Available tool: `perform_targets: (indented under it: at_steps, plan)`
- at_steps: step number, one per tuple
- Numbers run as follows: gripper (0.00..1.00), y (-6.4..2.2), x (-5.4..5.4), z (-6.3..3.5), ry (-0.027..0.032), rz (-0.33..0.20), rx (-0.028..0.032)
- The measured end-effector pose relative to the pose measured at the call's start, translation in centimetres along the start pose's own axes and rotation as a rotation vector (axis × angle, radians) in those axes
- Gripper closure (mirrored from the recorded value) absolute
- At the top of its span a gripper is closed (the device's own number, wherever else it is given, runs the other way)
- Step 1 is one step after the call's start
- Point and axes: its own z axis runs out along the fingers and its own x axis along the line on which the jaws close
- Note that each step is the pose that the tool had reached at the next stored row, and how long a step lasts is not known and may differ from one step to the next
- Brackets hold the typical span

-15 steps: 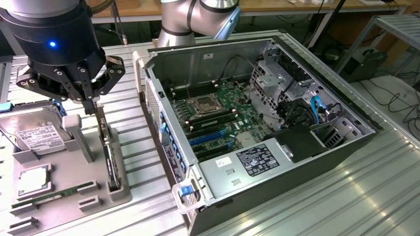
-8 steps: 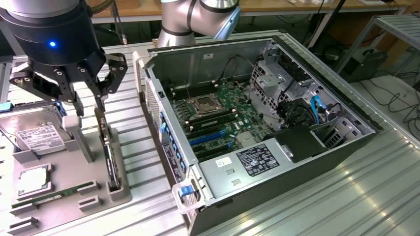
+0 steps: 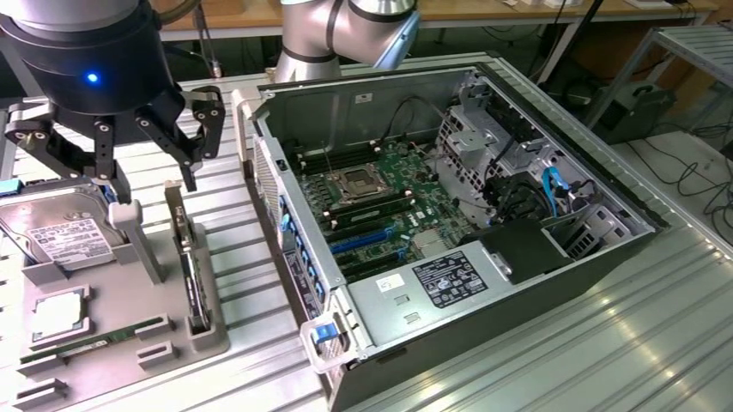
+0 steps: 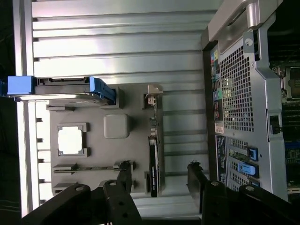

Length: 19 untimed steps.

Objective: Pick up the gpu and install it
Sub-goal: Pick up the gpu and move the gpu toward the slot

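Nearest on the grey holder tray (image 3: 120, 296), at the exterior view's left, lie the memory stick (image 3: 92, 342) and a processor chip (image 3: 57, 313). Just right of them the gpu (image 3: 189, 270) stands edge-on in its slot in the tray, not yet lifted. Beyond the chip, the hard drive (image 3: 51, 232) leans in its own cradle.

Above the far part of the tray hangs the gripper (image 3: 149, 176), its jaws spread wide and holding nothing. In the wrist view the card's thin edge runs between the two jaw tips, so the approach looks lined up along the card.

To my eye the step in hand is the pick: jaws opened over the card, no contact made. Grasping it calls for a straight descent that keeps the thin board centred between the jaws, clear of the slot's walls and of the hard drive's cradle, then a close across the card's flat faces.

Farther right on the ribbed desk (image 3: 572, 343), the open computer case (image 3: 309, 112) lies on its side, with the motherboard (image 3: 384, 202) and its blue expansion slots (image 3: 360, 240) exposed.
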Motion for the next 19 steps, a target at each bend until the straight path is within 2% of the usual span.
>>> perform_targets:
  at_steps: [5, 9, 10, 13, 14, 18, 19]
  plan:
    - [0.40, -0.09, 0.0, 0.61, 0.0056, -0.044, -0.0005]
    - [0.40, -0.35, 0.0, 1.21, 0.0072, -0.053, 0.0000]
    - [0.40, -0.43, 0.0, 1.31, 0.0076, -0.054, 0.0012]
    - [0.40, -0.78, 0.2, 1.53, 0.0084, -0.055, 0.0133]
    - [0.40, -0.87, 0.3, 1.71, 0.0084, -0.055, 0.0149]
    - [0.40, -0.98, 0.3, 2.53, 0.0083, -0.055, 0.0151]
    - [0.40, -1.00, 0.4, 2.72, 0.0084, -0.055, 0.0196]
